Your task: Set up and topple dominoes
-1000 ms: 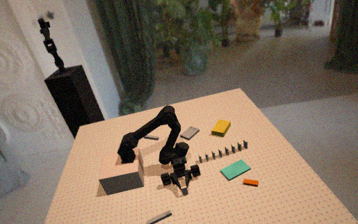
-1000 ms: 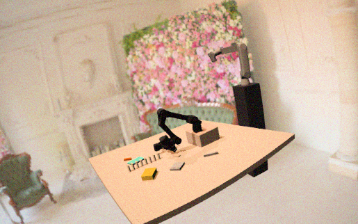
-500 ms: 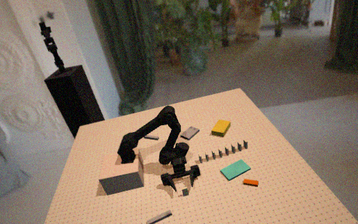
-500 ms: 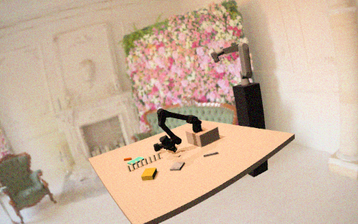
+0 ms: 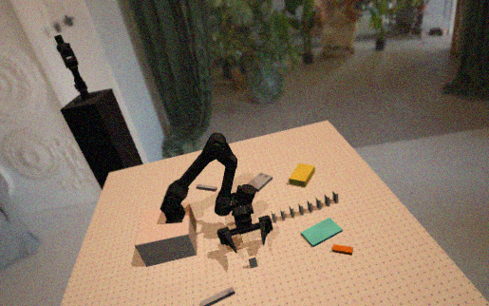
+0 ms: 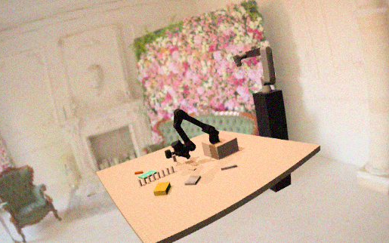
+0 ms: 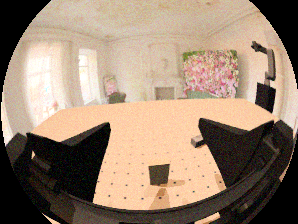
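Note:
My gripper [image 5: 249, 247] [image 7: 156, 124] is wide open and empty, low over the table. A single dark domino [image 5: 253, 262] [image 6: 174, 158] [image 7: 159, 174] stands apart from the row and looks upright. In the wrist view it shows between my two spread fingers, touching neither. The row of several dominoes [image 5: 310, 206] [image 6: 158, 175] stands upright and evenly spaced, to the right of the gripper in the top view. The row's end nearest the gripper is close to one finger in that view; the depth between them is hard to tell.
A teal plate [image 5: 321, 232] [image 6: 147, 173] and an orange block [image 5: 343, 249] [image 6: 139, 172] lie beside the row. A yellow block [image 5: 302, 175] [image 6: 162, 189], a grey slab [image 5: 262, 181] [image 6: 192, 180] and two grey bars [image 5: 206, 187] [image 5: 217, 296] lie about. The arm's box base [image 5: 167, 251] is at the left.

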Controlling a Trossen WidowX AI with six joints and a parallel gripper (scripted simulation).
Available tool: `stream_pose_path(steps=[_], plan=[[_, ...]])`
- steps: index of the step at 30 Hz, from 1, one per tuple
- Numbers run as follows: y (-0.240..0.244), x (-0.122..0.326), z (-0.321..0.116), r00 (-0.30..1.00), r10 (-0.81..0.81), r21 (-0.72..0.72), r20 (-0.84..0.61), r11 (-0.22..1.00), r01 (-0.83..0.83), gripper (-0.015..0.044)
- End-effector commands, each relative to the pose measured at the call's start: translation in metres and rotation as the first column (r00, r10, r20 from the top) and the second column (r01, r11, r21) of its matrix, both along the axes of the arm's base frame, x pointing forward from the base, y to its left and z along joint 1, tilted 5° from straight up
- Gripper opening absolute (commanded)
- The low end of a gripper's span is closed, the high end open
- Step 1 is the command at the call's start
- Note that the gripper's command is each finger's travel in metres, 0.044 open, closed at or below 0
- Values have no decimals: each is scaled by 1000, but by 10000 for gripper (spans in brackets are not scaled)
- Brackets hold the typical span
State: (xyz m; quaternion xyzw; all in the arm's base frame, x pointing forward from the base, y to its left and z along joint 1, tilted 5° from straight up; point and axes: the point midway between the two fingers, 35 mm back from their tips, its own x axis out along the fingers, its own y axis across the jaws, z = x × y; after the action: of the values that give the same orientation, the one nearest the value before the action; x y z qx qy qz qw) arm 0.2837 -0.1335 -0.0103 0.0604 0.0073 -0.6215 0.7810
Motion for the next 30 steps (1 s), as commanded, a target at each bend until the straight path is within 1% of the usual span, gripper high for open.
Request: stream_pose_path(steps=[1, 4, 7, 10, 14, 15, 18, 19, 25, 28, 29, 30], plan=[[-4, 12, -1, 999, 36, 30, -41, 999, -34, 440], [-16, 45, -8, 985, 125, 135, -117, 985, -109, 440], [-28, 71, -12, 961, 213, 271, -175, 949, -161, 440], [-46, 79, -15, 937, 266, 416, -227, 896, -154, 440], [-63, 73, -16, 910, 325, 624, -258, 775, -100, 440], [-67, 76, -11, 915, 334, 661, -226, 742, -108, 440], [-69, 70, -8, 912, 348, 739, -218, 669, -79, 440], [-71, 73, -2, 919, 350, 771, -181, 631, -88, 440], [-64, 52, 7, 922, 350, 894, -167, 448, -8, 440], [-57, 40, 16, 928, 338, 939, -158, 343, 34, 440], [-57, 39, 24, 937, 326, 955, -129, 296, 29, 440], [-53, 33, 25, 935, 325, 961, -144, 271, 54, 440]])
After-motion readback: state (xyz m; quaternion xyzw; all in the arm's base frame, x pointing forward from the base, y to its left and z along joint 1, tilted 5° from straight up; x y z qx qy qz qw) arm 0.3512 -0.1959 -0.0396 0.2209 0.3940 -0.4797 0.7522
